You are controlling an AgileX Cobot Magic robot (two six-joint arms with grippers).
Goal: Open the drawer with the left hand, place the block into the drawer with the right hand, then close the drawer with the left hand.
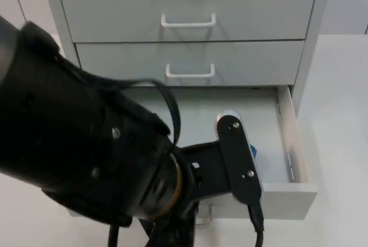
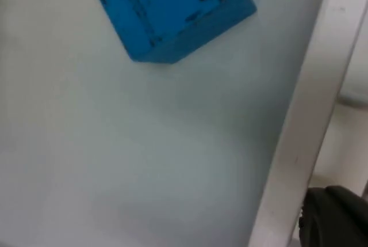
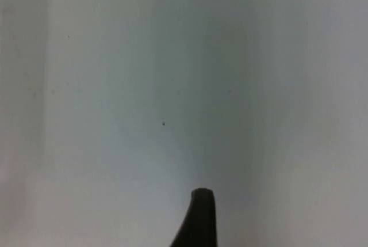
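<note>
The cabinet's lowest drawer (image 1: 296, 160) stands pulled open toward me. A blue block (image 2: 167, 5) lies flat on the drawer's floor, and a sliver of the block (image 1: 253, 152) peeks out beside my left arm (image 1: 115, 155). That arm reaches over the drawer and covers most of its inside and its front wall. In the left wrist view my left gripper (image 2: 333, 221) sits just outside the drawer's front wall (image 2: 305, 114), apart from the block. My right gripper (image 3: 198, 221) hangs over a bare white surface with nothing near it.
Two upper drawers of the grey-white cabinet (image 1: 190, 16) are shut, each with a white handle (image 1: 188, 22). White table top (image 1: 339, 114) lies to the right of the cabinet and the open drawer.
</note>
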